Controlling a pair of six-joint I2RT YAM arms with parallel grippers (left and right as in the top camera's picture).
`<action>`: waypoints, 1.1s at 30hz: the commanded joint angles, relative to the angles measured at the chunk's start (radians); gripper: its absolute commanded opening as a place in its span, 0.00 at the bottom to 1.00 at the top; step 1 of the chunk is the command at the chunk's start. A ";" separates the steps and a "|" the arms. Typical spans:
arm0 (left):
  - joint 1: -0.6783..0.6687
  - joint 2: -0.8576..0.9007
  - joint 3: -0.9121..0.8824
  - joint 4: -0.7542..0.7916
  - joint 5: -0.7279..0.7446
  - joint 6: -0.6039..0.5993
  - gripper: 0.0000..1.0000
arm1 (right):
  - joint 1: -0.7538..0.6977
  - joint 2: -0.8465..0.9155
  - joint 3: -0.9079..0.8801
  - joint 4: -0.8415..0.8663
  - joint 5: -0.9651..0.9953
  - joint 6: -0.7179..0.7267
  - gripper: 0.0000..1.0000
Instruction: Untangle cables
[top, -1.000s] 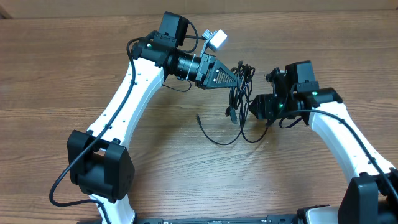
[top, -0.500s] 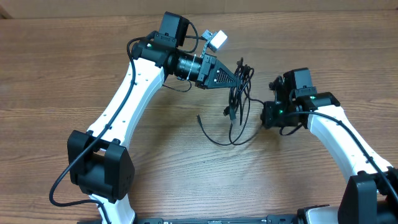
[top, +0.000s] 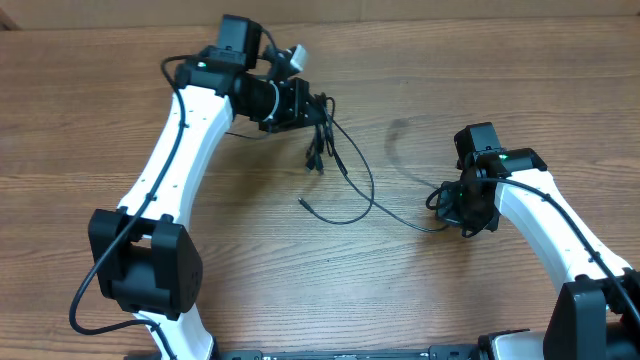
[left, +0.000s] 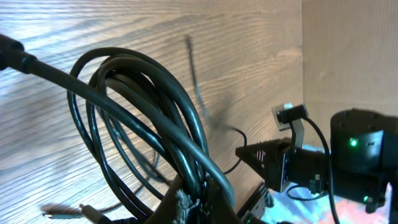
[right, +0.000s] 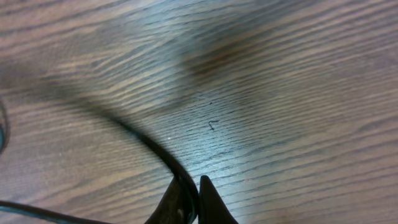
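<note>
The cables are thin black cords. My left gripper (top: 316, 108) is shut on a bundle of their loops (top: 320, 145), held above the table at the upper middle. In the left wrist view the loops (left: 155, 106) arch out of the shut jaws (left: 200, 200). From the bundle one strand (top: 372, 195) sweeps right across the wood to my right gripper (top: 446, 208), which is shut on it. The right wrist view shows that strand (right: 149, 146) pinched between the fingertips (right: 195, 194). A loose plug end (top: 302, 201) lies on the table below the bundle.
The wooden table (top: 480, 80) carries only the cords. Its far edge runs along the top of the overhead view. The right arm (left: 351, 155) shows at the right of the left wrist view, past the table's edge.
The right gripper closed on one strand and drew it right and toward the front. The left arm carried the bundle down and left, so the strand now stretches between them.
</note>
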 joint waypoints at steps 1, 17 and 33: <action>0.011 -0.013 0.013 0.002 0.027 -0.016 0.04 | -0.006 0.003 -0.006 0.005 0.035 0.093 0.04; -0.005 -0.013 0.013 0.024 0.473 0.287 0.04 | -0.006 0.003 -0.004 0.052 -0.441 -0.183 0.85; -0.129 -0.012 0.011 -0.431 0.093 0.814 0.04 | -0.006 0.003 0.139 0.057 -0.829 -0.285 0.86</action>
